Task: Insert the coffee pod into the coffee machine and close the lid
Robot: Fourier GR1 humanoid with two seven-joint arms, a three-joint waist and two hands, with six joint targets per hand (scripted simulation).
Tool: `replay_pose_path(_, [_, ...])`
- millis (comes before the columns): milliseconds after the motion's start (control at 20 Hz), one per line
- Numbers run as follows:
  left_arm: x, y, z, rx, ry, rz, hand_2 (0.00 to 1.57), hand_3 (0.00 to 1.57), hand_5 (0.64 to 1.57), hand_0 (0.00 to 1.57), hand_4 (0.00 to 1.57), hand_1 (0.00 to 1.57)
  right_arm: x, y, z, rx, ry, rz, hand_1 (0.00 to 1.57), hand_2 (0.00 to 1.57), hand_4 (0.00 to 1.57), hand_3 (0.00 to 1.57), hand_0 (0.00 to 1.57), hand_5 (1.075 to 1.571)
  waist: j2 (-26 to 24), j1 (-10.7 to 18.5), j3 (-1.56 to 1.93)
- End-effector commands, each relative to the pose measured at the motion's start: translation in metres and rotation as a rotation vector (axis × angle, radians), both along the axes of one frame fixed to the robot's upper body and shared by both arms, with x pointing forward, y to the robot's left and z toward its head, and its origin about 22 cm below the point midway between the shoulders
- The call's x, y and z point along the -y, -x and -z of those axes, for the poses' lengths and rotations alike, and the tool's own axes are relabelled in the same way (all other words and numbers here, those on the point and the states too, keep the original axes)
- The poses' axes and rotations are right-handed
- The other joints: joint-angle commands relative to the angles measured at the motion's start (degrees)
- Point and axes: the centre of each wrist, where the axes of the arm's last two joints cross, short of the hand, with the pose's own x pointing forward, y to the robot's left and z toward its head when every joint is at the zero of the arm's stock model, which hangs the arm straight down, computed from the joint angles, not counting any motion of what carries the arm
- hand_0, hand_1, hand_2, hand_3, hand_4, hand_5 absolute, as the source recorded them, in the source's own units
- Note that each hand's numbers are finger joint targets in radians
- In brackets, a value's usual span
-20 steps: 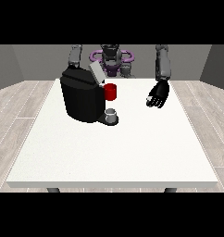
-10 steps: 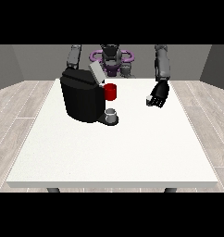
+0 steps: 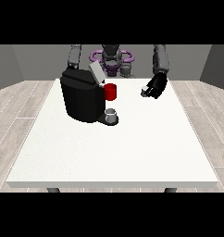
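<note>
The carry step looks to be in hand: the black hand at the view's right (image 3: 156, 86) hovers above the white tabletop (image 3: 132, 148), fingers curled round a small pale coffee pod (image 3: 145, 92). Next it must travel left to the black coffee machine (image 3: 82, 97), whose grey lid (image 3: 96, 73) stands raised.

A black coffee machine (image 3: 81, 99) stands on the white table (image 3: 123, 148) with its lid (image 3: 96, 73) tilted open and a red part (image 3: 111, 91) at its front. The hand at the view's right (image 3: 156, 86) hangs above the table, fingers curled round a small grey coffee pod (image 3: 145, 92). A grey cup (image 3: 111, 114) sits on the machine's base.
</note>
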Motion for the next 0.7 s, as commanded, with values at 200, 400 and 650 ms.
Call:
replay_pose_path(200, [0.038,-0.025,-0.054,-0.027,0.001,0.091,1.4,1.33,1.571,1.42,0.53,1.42,0.007,0.002,0.029,-0.065,0.018,0.002,0.0,0.0,0.0,0.0,0.0,1.571,-4.12,1.12,0.02])
replay_pose_path(400, [0.076,-0.03,-0.07,-0.027,0.005,0.156,1.35,1.32,1.571,1.33,0.59,1.33,0.021,0.003,0.045,-0.06,0.004,0.052,0.0,0.0,0.0,0.0,0.0,1.571,-5.37,3.41,0.04])
replay_pose_path(650, [0.094,-0.038,-0.083,-0.036,0.013,0.125,1.35,1.32,1.571,1.33,0.59,1.33,-0.011,0.009,0.034,-0.048,-0.008,-0.011,0.0,0.0,0.0,0.0,0.0,1.571,-6.75,-1.29,0.02])
